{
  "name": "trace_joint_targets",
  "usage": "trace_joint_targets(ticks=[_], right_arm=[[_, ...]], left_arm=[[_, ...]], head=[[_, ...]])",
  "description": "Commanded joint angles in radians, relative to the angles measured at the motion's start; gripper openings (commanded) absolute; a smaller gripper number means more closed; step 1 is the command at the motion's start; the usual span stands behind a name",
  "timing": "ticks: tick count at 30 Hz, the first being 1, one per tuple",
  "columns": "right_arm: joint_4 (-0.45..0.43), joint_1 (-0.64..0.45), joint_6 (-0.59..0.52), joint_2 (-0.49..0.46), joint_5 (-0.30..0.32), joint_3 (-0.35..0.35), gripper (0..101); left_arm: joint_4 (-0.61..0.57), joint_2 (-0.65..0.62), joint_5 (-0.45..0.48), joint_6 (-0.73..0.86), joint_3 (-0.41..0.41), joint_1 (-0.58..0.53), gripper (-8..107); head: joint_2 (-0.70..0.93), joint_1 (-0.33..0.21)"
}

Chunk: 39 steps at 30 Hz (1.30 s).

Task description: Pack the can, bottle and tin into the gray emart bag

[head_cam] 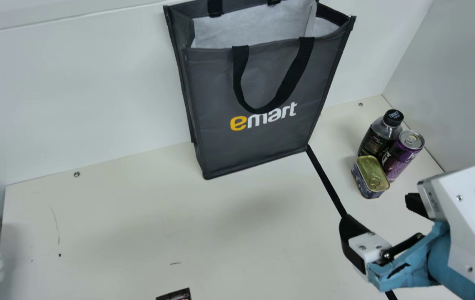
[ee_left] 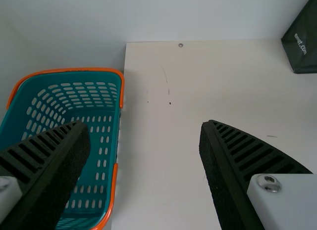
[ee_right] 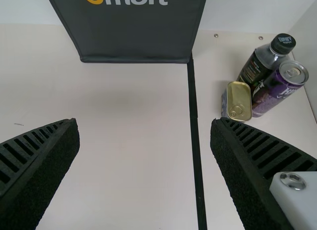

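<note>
Our right gripper (ee_right: pixel 143 121) has its fingers spread with nothing between them; the left one (ee_left: pixel 144 125) is also spread and holds nothing, well apart from the goods. Just beyond the right gripper's fingertips is the tin (head_cam: pixel 371 171), with the can (head_cam: pixel 401 154) and the bottle (head_cam: pixel 374 139) crowded behind it. The bag (head_cam: pixel 254 146) stands upright beyond that same gripper, to the left of the goods.

We judge the tin stiff, small and fairly dense; we'd take it across its narrow sides, well down, since smooth metal may slip. The can looks slick and, if full, has some weight: we should grip mid-body, squarely, without denting the wall. The bottle we'd hold below its shoulder, as it could tip if nudged. The bag seems soft-walled, so its rim may fold if we brush it.
</note>
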Motion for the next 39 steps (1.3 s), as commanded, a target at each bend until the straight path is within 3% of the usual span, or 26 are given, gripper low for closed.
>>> trace_joint_targets(ticks=[1,27,39], right_arm=[[0.000,0.000,0.000,0.000,0.000,0.000,91],[-0.003,0.001,0.004,0.003,-0.002,-0.003,91],[-0.013,0.003,-0.003,0.046,-0.002,-0.065,91]], left_arm=[[0.000,0.000,0.000,0.000,0.000,0.000,90],[0.000,0.000,0.000,0.000,0.000,0.000,90],[0.000,0.000,0.000,0.000,0.000,0.000,90]], head=[[-0.001,-0.023],[-0.001,-0.023],[-0.001,-0.023]])
